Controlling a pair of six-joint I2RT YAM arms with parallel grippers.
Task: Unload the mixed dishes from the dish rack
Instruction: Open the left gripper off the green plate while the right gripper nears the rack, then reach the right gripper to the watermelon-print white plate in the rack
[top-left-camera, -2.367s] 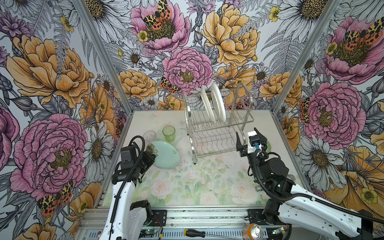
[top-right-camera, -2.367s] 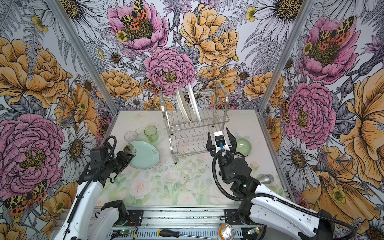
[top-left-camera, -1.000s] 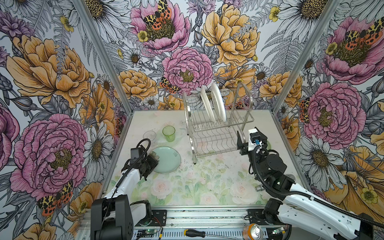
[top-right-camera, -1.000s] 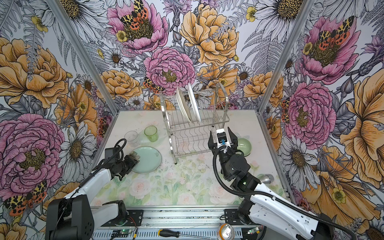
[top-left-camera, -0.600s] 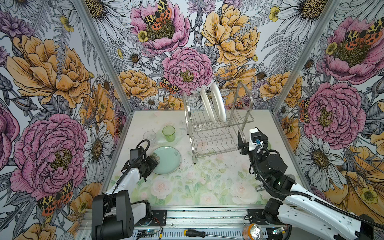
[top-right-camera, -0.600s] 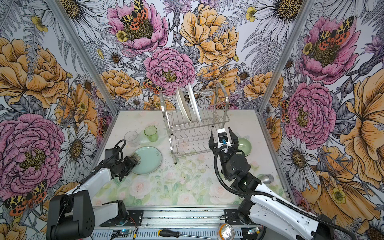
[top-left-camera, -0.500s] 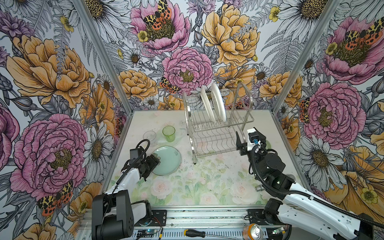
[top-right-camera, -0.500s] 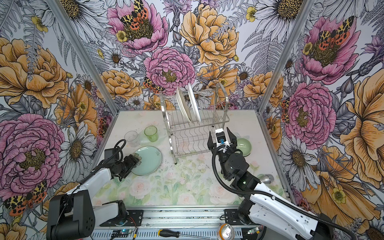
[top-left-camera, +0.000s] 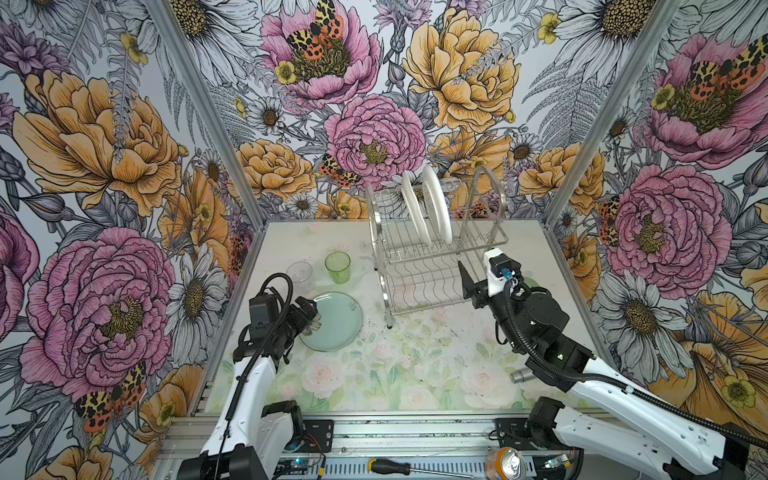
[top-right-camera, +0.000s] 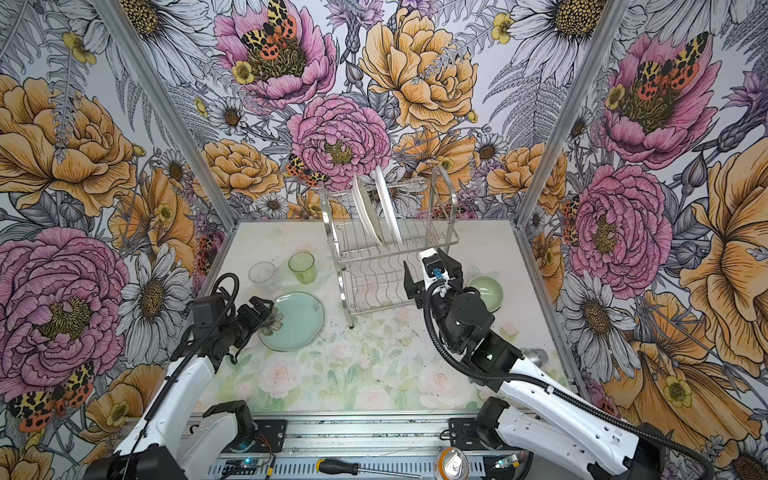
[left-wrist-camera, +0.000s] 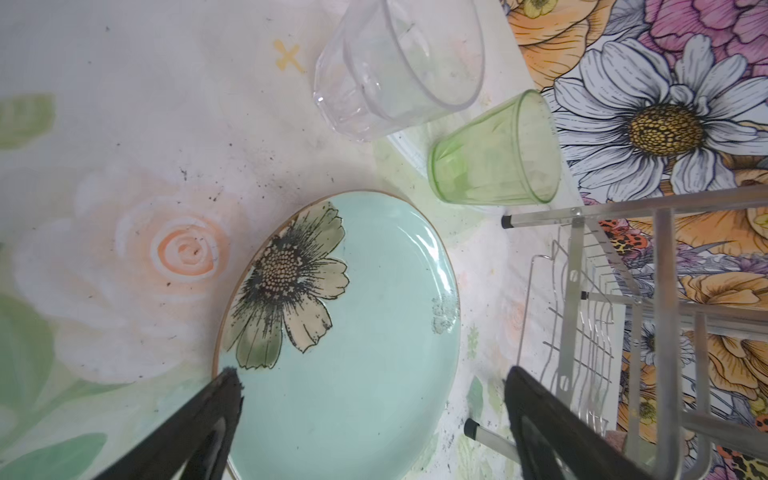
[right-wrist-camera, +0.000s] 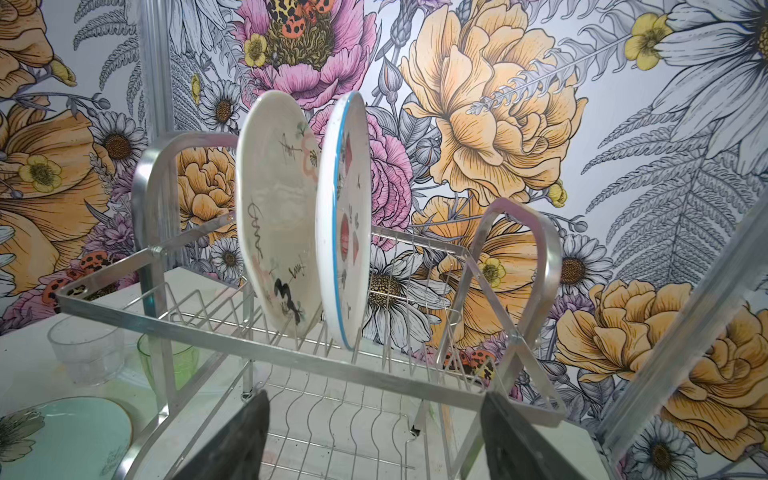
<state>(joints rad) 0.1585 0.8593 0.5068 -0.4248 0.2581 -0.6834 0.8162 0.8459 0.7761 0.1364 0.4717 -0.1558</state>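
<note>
Left gripper (top-left-camera: 311, 319), mine, hangs with jaws spread wide and empty over the rim of the mint plate (top-left-camera: 336, 320), which lies flat on the desk (top-left-camera: 415, 374) at 9 o'clock. The dish rack (right-wrist-camera: 291, 356) stands at 12. My right gripper (right-wrist-camera: 374, 401), also parted and holding nothing, faces the rack's front. I judge it is lining up for the cream plate (right-wrist-camera: 276, 216) and fruit-print plate (right-wrist-camera: 347, 232), which are slotted on edge in the upper shelf. The clear glass (top-left-camera: 300, 272) and green tumbler (top-left-camera: 337, 266) stand upright at 10 o'clock.

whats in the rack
A cream plate and a white plate stand upright in the upper shelf of the rack. Lower shelf shows no dishes; the right end effector covers one corner.
</note>
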